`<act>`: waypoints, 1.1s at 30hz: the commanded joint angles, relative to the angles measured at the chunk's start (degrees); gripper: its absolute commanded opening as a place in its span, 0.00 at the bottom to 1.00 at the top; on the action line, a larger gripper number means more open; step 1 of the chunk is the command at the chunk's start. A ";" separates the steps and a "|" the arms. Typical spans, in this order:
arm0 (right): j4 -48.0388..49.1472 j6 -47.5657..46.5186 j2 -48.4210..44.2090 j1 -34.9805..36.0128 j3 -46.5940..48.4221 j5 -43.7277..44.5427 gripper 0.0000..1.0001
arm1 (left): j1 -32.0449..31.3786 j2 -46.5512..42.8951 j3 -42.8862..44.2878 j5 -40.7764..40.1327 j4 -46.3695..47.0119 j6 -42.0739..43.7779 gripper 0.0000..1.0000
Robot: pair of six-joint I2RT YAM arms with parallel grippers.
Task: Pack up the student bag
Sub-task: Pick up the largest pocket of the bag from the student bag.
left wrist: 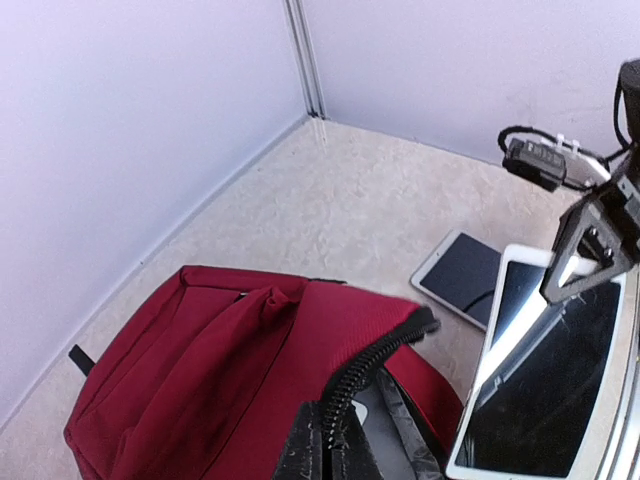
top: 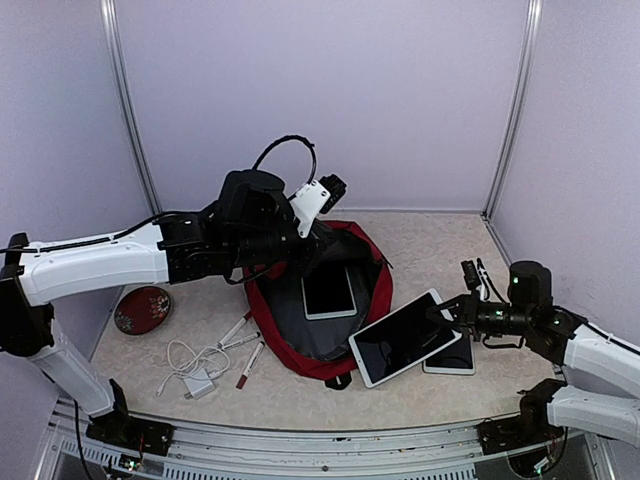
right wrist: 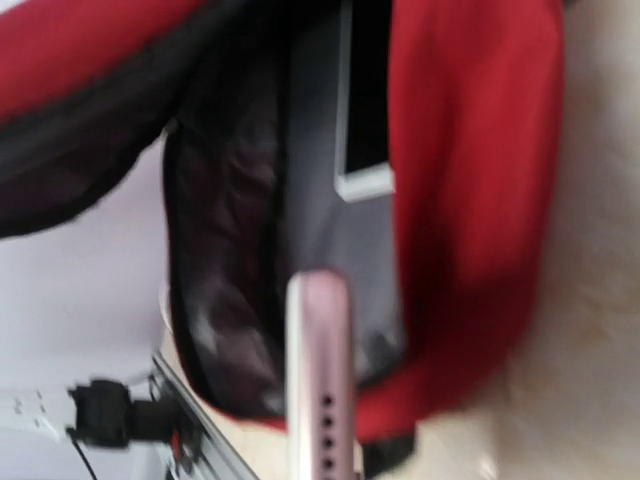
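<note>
The dark-red student bag [top: 372, 262] lies open in the middle of the table, its grey lining showing, with a white tablet [top: 328, 291] inside. My left gripper [top: 318, 250] is shut on the bag's zipper edge [left wrist: 385, 355] and holds the flap up. My right gripper [top: 447, 313] is shut on a large white tablet [top: 405, 337], held tilted just over the bag's near right rim. In the right wrist view the tablet's pink edge [right wrist: 320, 380] points at the bag's opening [right wrist: 250, 200].
A smaller white tablet [top: 450, 360] lies on the table by the right gripper. Left of the bag are markers [top: 240, 345], a white charger with cable [top: 195, 375] and a round red case [top: 142, 309]. Walls close the back and sides.
</note>
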 commanded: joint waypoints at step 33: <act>9.29 -2.17 54.26 34.01 32.40 44.40 0.52 | 7.51 -5.89 -5.83 12.91 9.85 -2.88 0.00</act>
